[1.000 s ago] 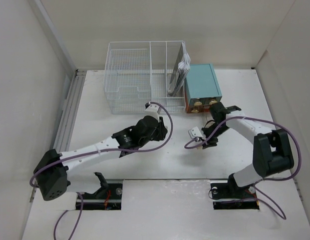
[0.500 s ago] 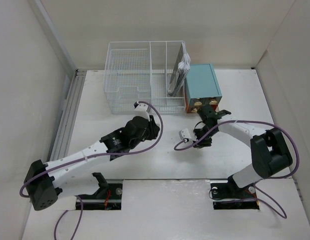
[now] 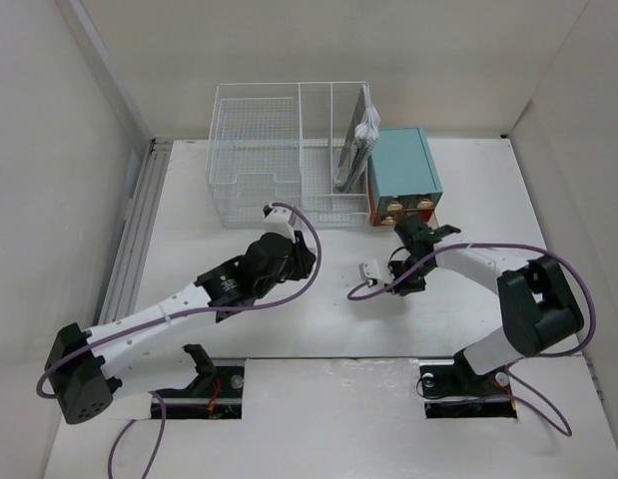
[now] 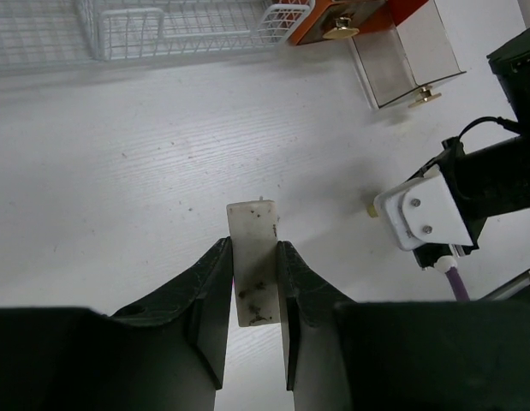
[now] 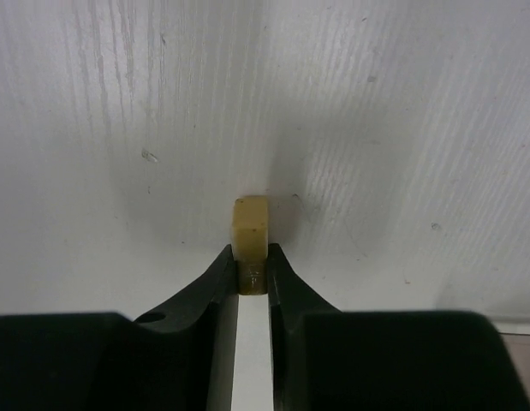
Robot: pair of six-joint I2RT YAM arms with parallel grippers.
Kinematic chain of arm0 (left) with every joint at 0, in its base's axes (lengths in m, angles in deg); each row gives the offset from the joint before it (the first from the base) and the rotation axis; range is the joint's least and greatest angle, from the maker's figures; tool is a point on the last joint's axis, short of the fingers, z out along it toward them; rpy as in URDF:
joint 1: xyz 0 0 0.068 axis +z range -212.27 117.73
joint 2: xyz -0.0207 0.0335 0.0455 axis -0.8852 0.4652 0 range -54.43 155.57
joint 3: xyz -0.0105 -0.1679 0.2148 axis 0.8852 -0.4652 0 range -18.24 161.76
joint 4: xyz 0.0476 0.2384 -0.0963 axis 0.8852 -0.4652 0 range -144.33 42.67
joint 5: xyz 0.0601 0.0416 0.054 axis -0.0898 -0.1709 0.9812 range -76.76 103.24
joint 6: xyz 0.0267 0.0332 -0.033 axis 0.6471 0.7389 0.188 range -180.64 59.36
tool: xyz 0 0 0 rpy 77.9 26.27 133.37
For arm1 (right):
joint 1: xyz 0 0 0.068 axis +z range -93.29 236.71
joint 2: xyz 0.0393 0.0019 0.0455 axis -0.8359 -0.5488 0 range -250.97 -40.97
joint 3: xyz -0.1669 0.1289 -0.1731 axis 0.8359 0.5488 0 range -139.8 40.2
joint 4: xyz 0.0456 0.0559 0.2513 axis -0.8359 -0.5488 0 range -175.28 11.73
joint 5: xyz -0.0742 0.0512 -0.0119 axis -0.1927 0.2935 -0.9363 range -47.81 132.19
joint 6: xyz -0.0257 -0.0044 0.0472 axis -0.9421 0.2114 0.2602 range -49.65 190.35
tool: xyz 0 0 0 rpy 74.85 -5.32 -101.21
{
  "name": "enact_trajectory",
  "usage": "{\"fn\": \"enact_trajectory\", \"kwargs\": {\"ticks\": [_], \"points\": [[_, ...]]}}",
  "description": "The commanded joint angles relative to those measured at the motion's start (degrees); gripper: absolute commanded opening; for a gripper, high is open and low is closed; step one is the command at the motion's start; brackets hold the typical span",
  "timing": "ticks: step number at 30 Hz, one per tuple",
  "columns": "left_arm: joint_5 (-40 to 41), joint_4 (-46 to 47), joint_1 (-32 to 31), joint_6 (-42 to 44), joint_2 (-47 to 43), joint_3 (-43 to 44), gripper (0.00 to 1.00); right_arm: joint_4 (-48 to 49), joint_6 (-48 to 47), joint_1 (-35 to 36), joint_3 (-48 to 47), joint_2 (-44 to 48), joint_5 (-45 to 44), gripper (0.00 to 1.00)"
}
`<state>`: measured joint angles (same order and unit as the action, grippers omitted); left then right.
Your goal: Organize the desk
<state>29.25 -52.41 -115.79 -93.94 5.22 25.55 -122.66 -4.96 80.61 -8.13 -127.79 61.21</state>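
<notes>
1. Two grips worried me. The fingers of my left gripper [image 4: 252, 257] were closed on a flat, smudged white rectangular slab [image 4: 250, 227], pinching only its near half. I judged that a quick swing could pivot it or slide it out.
2. My right gripper [image 5: 250, 255] was clamped on one end of a small tan block [image 5: 250, 218], low over the large matte white desk [image 3: 468, 170], which spread under both arms. I couldn't tell whether the block touched the surface. If it did, dragging might pry it loose.
3. The right arm [image 4: 423, 218] sat just right of my left gripper, so crossing paths risked a knock.
4. The open thin-walled drawer [image 4: 406, 51] of the teal box [image 3: 403, 162], far right beside the white wire-mesh rack [image 3: 259, 130], looked a narrow target. An off-centre release could bounce either piece back onto the desk.
</notes>
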Motion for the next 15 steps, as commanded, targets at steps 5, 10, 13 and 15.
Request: {"fn": "enact_trajectory", "kwargs": {"ticks": [5, 10, 13, 15], "points": [[-5.7, 8.2, 0.3, 0.3, 3.2, -0.5, 0.0, -1.7, 2.0, -8.1, -7.7, 8.2, 11.9, 0.0], [-11.6, 15.5, 0.3, 2.0, 8.7, 0.5, 0.0, 1.2, 8.0, -13.4, -10.8, 12.6, 11.4, 0.0], [-14.3, 19.7, 0.3, 3.1, 12.7, 1.3, 0.0, 7.4, 13.6, -15.5, -10.0, 13.4, 7.0, 0.0], [-16.7, 21.5, 0.3, 3.7, 14.5, 3.0, 0.0, 13.1, 16.8, -17.1, -9.5, 13.4, 3.7, 0.0]]}}
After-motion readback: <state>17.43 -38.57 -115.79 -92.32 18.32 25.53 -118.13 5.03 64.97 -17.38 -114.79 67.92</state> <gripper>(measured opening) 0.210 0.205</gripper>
